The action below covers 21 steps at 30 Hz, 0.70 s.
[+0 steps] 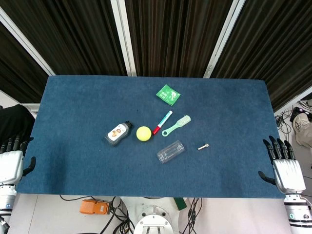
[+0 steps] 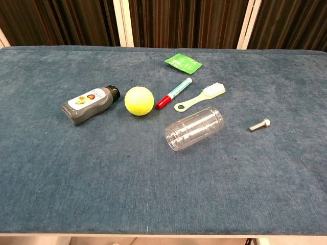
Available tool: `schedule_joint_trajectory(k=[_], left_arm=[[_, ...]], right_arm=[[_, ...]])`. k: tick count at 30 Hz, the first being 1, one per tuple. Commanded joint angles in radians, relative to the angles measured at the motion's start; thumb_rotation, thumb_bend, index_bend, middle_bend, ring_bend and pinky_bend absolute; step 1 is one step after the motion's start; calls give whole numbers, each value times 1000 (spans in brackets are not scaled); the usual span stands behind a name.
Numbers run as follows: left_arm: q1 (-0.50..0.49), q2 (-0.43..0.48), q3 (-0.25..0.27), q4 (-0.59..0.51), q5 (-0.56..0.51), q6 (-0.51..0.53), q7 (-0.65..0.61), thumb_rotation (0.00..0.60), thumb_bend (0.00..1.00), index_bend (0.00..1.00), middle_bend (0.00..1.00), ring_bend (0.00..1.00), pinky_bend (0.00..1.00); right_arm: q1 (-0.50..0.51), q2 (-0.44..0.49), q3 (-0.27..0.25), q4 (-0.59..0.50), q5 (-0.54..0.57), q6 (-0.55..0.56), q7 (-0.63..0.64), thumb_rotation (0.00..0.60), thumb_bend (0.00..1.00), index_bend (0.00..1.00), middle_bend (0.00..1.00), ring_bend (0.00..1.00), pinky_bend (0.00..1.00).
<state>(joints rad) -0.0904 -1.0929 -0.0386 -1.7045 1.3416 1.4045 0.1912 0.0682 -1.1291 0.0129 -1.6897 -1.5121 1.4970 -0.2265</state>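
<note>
My table (image 1: 73, 161), covered in blue cloth, carries every item; nothing on it is lifted or held. I take the yellow ball (image 1: 144, 133) as the reference point.

My left hand (image 1: 12, 163) rests off the table's left edge, well apart from the ball, fingers extended and apart, grasping nothing. My right hand (image 1: 285, 170) rests off the right edge in the same released condition. The chest view shows neither hand.

Items, largest first:
- Clear jar (image 1: 170, 151): on its side, near the ball, to its front right.
- Gray bottle (image 1: 118, 133): on its side, just left of the ball.
- Green packet (image 1: 168, 94): behind the ball, to the right.
- Green brush (image 1: 176, 125): right of the ball.
- Marker (image 1: 162, 122): between ball and brush, red cap nearest the ball.
- Bolt (image 1: 203, 146): furthest right.

Judgement: handling has not begun; all contact, grasping and moving is outstanding.
</note>
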Motion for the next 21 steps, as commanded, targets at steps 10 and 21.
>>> schedule_joint_trajectory(k=[10, 21], left_arm=[[-1, 0, 2, -1, 5, -1, 4, 600, 423, 192, 30, 63, 117], [5, 3, -3, -20, -18, -4, -7, 600, 423, 192, 30, 63, 117]], right_arm=[[-7, 2, 6, 0, -7, 8, 1, 600, 292, 139, 70, 23, 35], [105, 33, 31, 33, 12, -182, 77, 600, 292, 293, 70, 23, 35]])
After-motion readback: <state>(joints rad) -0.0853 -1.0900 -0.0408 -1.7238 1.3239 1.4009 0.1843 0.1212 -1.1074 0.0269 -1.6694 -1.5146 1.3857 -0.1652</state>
